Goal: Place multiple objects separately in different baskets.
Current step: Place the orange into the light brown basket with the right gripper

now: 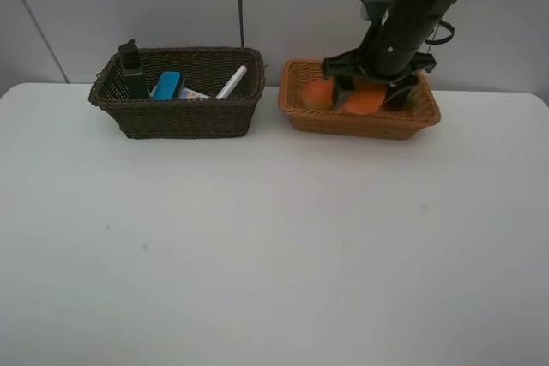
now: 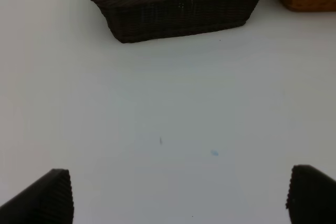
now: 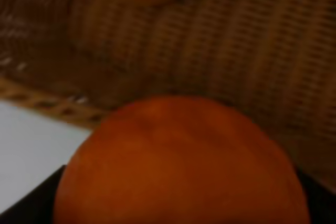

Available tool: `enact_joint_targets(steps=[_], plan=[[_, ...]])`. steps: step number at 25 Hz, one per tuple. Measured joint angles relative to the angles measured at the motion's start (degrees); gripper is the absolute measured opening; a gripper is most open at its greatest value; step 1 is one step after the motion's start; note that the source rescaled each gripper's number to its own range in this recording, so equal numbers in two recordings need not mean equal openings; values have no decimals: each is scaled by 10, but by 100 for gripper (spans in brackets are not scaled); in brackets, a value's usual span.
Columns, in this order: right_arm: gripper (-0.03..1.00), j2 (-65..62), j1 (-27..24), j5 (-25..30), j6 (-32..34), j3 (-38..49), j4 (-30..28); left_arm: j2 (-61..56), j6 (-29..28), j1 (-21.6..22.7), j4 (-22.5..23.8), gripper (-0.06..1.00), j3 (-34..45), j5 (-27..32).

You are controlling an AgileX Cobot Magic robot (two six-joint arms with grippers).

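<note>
The right end effector is clenched on an orange fruit, held low inside the tan basket, beside a red-orange fruit. Left of the tan basket, the dark basket holds a dark bottle, flat blue item and marker. The left end effector is released above the bare table.

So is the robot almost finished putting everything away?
Nearly, it seems. The dark basket already holds the dark bottle, a flat blue item and the marker. The tan basket has one orange fruit inside. The right gripper holds another orange fruit over that basket, not yet let go. The table shows nothing else waiting.
</note>
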Motion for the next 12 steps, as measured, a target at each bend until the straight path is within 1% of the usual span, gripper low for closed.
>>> enact_joint_targets(steps=[2,5,9,10,11,12], plan=[[67,37,-26,-2,-6,-33,1,0,0,0,0,100,0,0],[67,72,-48,-9,-14,-67,3,0,0,0,0,100,0,0],[68,85,-54,-25,-15,-79,1,0,0,0,0,100,0,0],[73,85,-53,-29,-15,-79,0,0,0,0,0,100,0,0],[83,85,-53,-31,-15,-79,-1,0,0,0,0,100,0,0],[89,85,-53,-31,-15,-80,-2,0,0,0,0,100,0,0]])
